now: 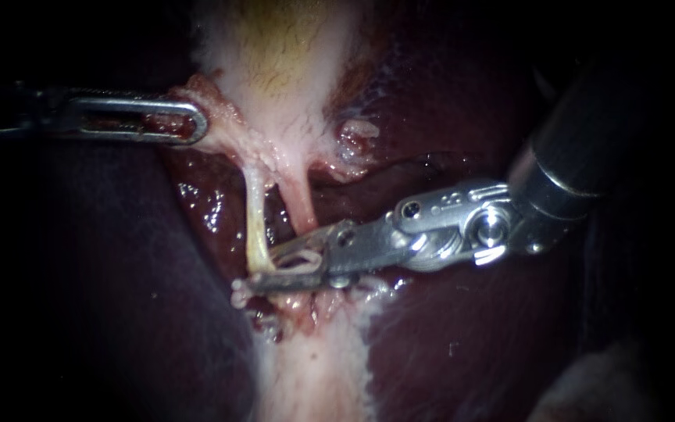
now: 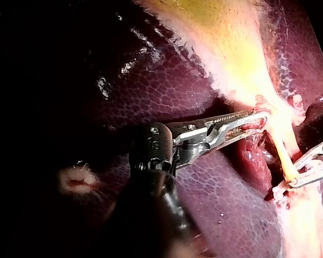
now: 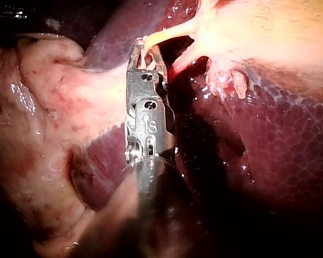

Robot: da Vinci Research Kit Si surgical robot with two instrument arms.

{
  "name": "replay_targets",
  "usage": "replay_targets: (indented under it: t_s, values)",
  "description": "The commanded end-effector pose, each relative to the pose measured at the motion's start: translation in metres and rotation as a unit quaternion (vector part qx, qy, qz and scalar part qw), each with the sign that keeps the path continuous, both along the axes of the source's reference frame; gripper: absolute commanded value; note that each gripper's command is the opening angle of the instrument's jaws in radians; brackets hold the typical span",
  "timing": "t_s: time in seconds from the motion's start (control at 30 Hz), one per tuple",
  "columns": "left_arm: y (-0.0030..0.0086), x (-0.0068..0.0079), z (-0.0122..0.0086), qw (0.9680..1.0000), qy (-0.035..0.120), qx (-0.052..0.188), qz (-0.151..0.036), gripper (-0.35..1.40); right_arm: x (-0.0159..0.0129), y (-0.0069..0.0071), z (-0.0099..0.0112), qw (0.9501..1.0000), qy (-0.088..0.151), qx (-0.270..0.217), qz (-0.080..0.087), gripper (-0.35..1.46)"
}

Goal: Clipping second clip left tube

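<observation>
The left tube [image 1: 255,223] is a thin yellowish strand that runs down from the gallbladder [image 1: 283,70] neck. The pinker right tube [image 1: 300,205] lies beside it. My right instrument [image 1: 263,270] comes in from the upper right, and its long jaws lie nearly together across the lower end of the left tube, gripping it from two sides. A pale clip [image 1: 302,260] shows between those jaws. The right wrist view shows the same jaws [image 3: 142,51] on the yellow tube [image 3: 167,35]. My left instrument [image 1: 197,123] is shut on tissue at the gallbladder neck and holds it to the left; its jaws [image 2: 261,119] also show in the left wrist view.
Dark red liver [image 1: 470,352] lies on both sides of the tubes. A pale band of tissue [image 1: 314,375] runs down below the jaws. Small pale knobs [image 1: 238,297] sit just under the right instrument's tip. A frayed pale tag [image 1: 357,133] hangs right of the neck.
</observation>
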State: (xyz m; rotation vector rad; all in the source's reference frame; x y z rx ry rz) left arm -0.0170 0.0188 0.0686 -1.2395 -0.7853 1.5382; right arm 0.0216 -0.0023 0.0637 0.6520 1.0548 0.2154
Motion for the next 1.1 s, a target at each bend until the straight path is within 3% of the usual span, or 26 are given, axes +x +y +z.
replay_targets:
  t_s: [0.03,0.77,0.83,0.93,1.1]
  values:
    - [0.0,0.0,0.0,1.0,0.0,0.0,0.0,-0.35,0.0,0.0,0.0,1.0,0.0,0.0,0.0,-0.07]
    - [0.0,0.0001,0.0,1.0,0.0,0.0,0.0,-0.35,0.0,0.0,0.0001,1.0,0.0,0.0,0.0,-0.02]
    - [0.0,0.0001,0.0,1.0,0.0,0.0,0.0,-0.35,0.0,0.0001,0.0001,1.0,0.001,0.0,0.001,0.09]
    - [0.0,0.0001,0.0,1.0,0.0,0.0,0.0,-0.35,0.0005,0.0002,0.0005,0.9999,0.008,0.001,0.007,0.38]
    - [0.0,0.0002,-0.0001,1.0,0.0,0.0,0.0,-0.35,0.001,-0.0002,0.0017,0.9996,0.014,-0.006,0.022,0.49]
